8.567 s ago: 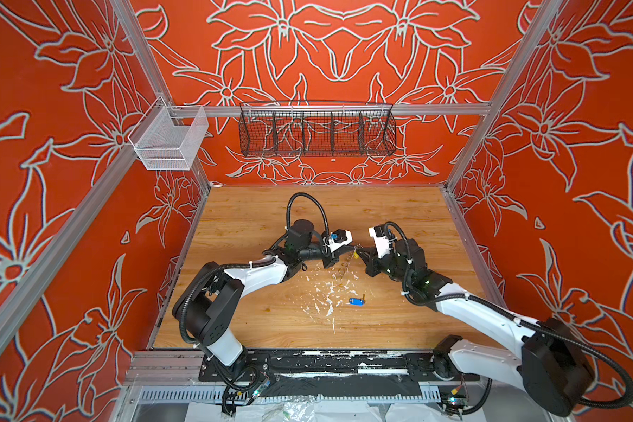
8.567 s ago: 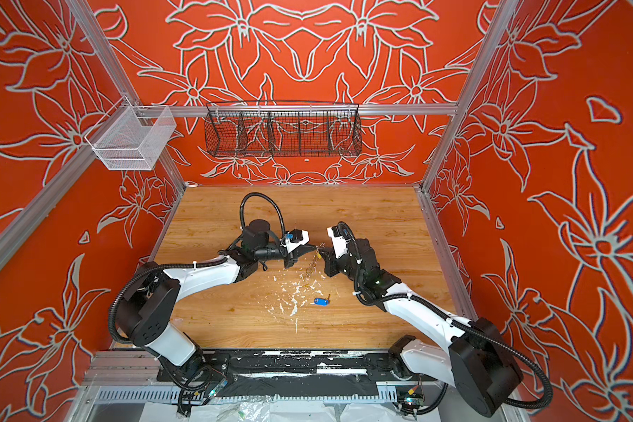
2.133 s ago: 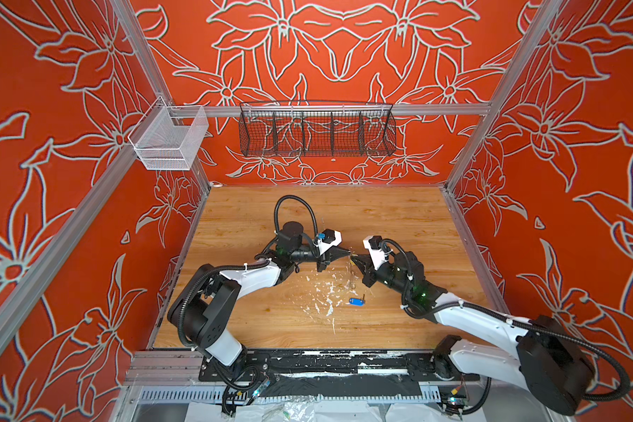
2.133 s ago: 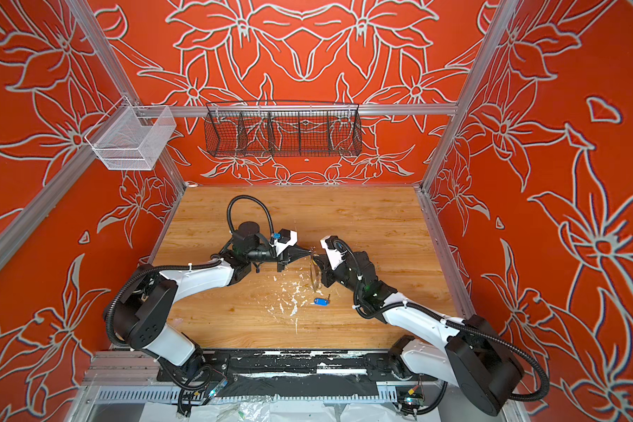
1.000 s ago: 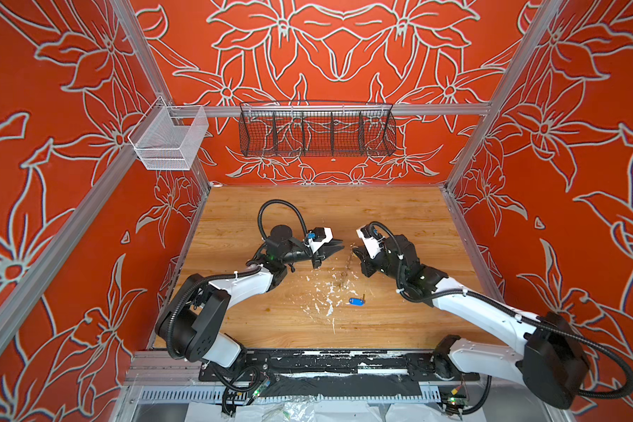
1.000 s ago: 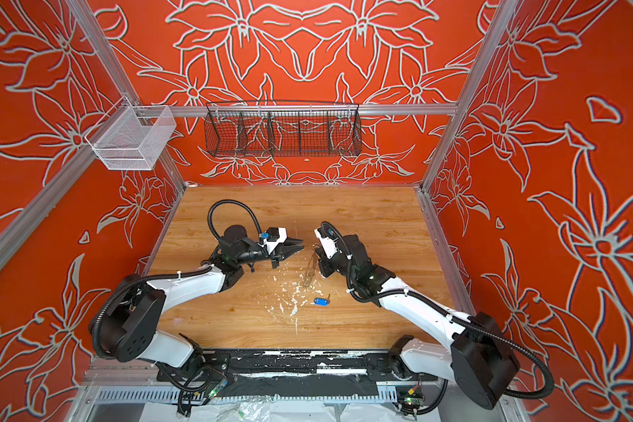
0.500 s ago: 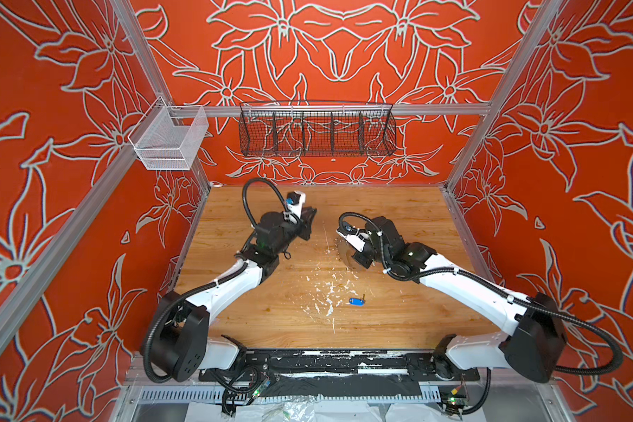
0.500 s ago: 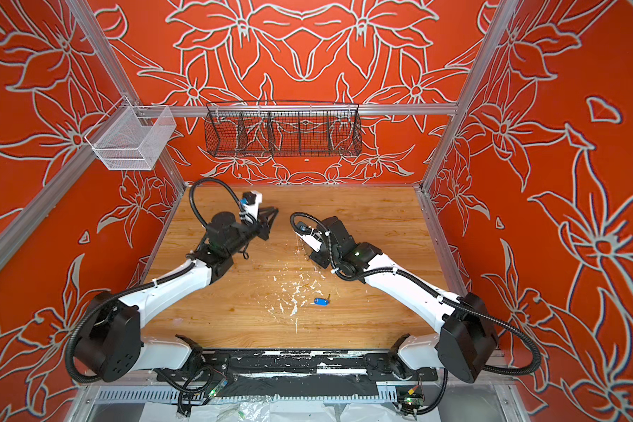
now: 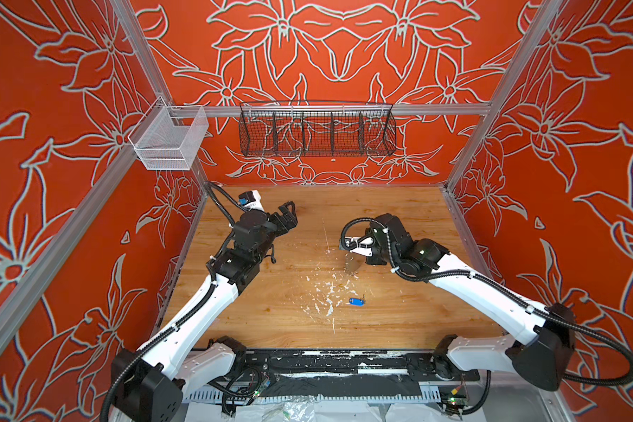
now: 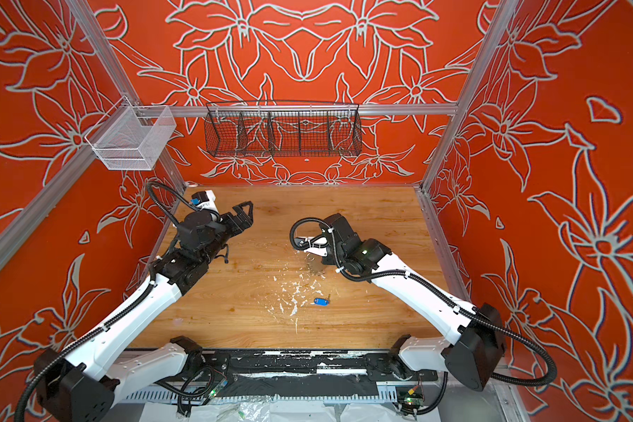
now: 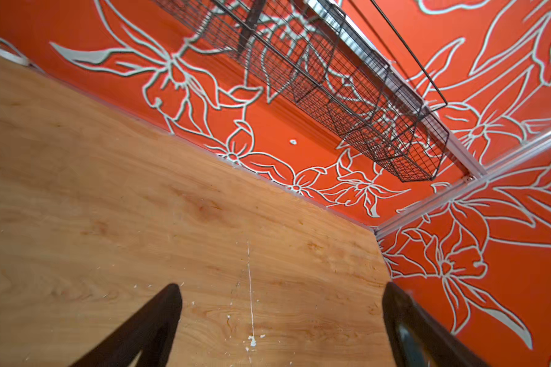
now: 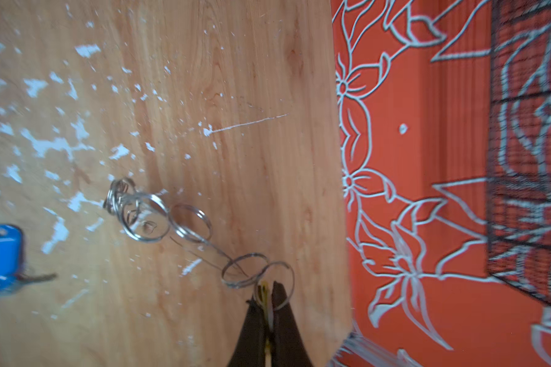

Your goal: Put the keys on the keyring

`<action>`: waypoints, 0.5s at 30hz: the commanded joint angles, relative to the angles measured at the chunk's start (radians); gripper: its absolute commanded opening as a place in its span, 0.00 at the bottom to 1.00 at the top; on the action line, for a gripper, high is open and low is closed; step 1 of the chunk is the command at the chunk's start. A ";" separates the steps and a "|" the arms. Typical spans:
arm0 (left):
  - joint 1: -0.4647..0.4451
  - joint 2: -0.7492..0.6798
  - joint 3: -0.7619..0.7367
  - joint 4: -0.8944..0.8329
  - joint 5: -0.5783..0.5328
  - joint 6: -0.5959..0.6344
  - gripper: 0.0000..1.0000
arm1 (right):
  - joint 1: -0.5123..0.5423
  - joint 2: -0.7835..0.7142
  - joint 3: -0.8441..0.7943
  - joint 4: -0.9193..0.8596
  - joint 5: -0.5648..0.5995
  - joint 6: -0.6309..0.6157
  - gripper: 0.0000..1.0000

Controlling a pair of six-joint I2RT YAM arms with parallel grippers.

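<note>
The right end effector (image 12: 267,290) pinches a yellow tag (image 12: 263,295) — keyring (image 12: 172,219) dangling off its tips; left end effector (image 11: 282,286) spread wide.

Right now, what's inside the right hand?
The right hand pinches a yellow sliver; a chain of wire rings hangs from it. Its fingers cover the rest of the yellow piece.

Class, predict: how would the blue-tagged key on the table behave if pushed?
The blue-tagged key lies flat on the wooden table, so it would probably slide, not roll. It looks small, likely light; a nudge off-centre may spin it.
</note>
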 commanded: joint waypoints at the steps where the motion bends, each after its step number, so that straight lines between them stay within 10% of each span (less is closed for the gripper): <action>1: 0.009 -0.041 -0.009 -0.003 -0.078 -0.073 0.97 | 0.015 0.062 0.110 0.012 0.102 -0.253 0.00; 7: 0.012 -0.018 -0.008 -0.006 -0.133 -0.094 0.97 | 0.025 0.176 0.150 0.078 0.269 -0.638 0.00; 15: 0.012 0.034 0.051 -0.079 -0.160 -0.117 0.97 | 0.019 0.202 0.152 0.278 0.182 -0.928 0.00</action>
